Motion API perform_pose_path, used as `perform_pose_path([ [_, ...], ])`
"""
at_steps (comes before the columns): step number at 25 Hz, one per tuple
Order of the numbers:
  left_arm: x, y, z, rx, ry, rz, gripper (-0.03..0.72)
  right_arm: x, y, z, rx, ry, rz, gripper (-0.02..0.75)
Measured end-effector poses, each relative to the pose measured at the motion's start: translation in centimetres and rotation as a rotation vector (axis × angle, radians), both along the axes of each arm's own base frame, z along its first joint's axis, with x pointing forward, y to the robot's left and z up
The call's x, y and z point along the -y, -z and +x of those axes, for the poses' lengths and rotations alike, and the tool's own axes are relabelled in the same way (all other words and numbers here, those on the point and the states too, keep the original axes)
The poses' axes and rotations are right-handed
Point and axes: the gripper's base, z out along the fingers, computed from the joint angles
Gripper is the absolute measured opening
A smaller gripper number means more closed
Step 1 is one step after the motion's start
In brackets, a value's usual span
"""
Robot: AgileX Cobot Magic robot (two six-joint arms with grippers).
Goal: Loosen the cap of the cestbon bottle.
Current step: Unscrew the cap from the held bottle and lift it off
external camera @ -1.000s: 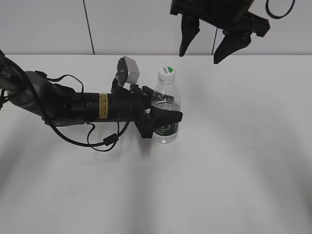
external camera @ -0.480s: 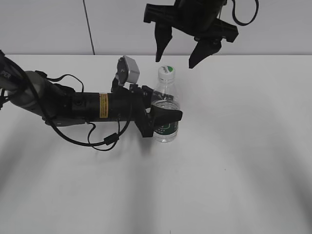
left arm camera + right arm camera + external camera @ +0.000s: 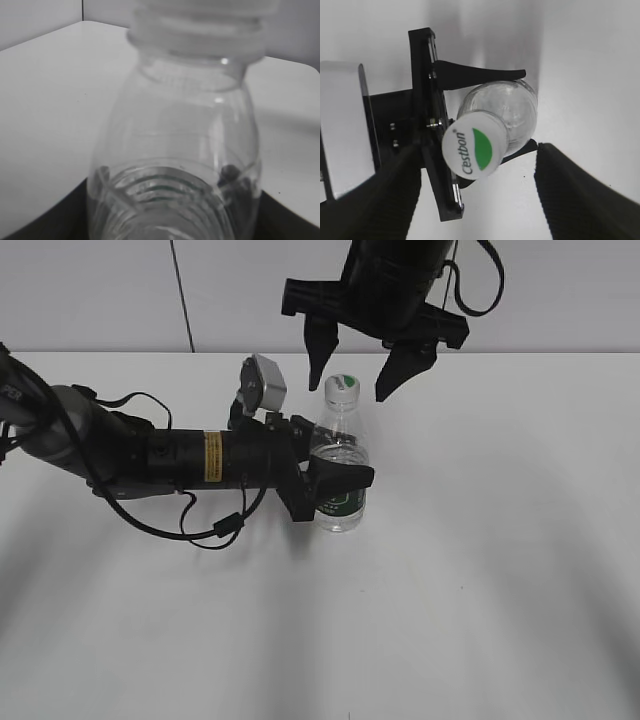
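Note:
The cestbon bottle (image 3: 341,465), clear with a dark green label, stands upright near the table's middle. Its white cap (image 3: 342,387) with a green leaf mark is on. My left gripper (image 3: 338,483) is shut on the bottle's body from the left; in the left wrist view the bottle (image 3: 175,150) fills the frame. My right gripper (image 3: 352,380) is open and hangs over the cap, one finger to each side of it, not touching. From above, the right wrist view shows the cap (image 3: 471,149) between the spread fingers (image 3: 477,195), nearer the left finger.
The white table (image 3: 480,560) stretches around the bottle. The left arm (image 3: 150,455) lies across the table's left side with a looped cable. A pale wall (image 3: 100,290) stands behind the table's far edge.
My right gripper has moved left and down from the upper right until its open fingers flank the cap. The left gripper and the bottle have not moved.

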Motion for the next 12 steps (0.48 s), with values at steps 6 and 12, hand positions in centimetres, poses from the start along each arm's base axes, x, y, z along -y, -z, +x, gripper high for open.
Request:
perform_pose_path([
  [6,0.00,0.01,0.01,0.000,-0.001,0.002,0.404,-0.31,0.43,0.33,-0.004,-0.002,0.000,0.545],
  [12,-0.01,0.00,0.06,-0.001,-0.007,0.000,0.404,-0.37,0.49,0.34,-0.004,-0.004,-0.001,0.544],
])
